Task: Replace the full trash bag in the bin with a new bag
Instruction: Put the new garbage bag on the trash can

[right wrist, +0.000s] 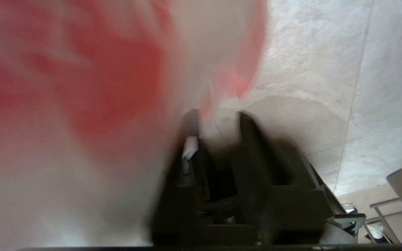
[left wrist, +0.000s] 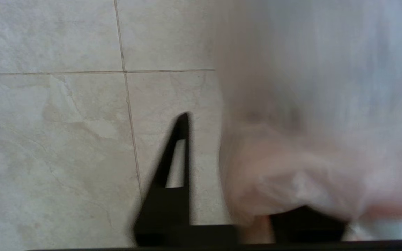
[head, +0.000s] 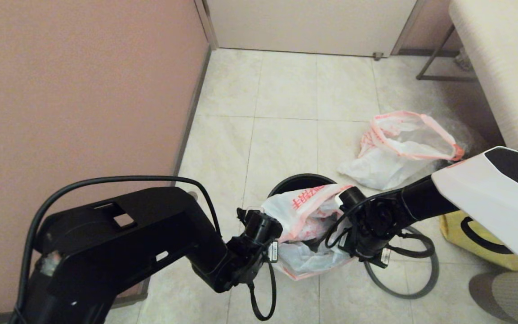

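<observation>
Showing through the right wrist view alone, right pincer [right wrist: 215, 116] stands parted.

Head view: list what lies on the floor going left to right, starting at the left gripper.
left gripper → new bag draped over the bin → right gripper → full trash bag → yellow bag.

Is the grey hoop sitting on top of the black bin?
No, the grey hoop lies flat on the floor tiles beside the bin.

Cream tiled floor [head: 286, 94], pinkish wall [head: 79, 90] left, pale door [head: 308, 22] ahead.
</observation>
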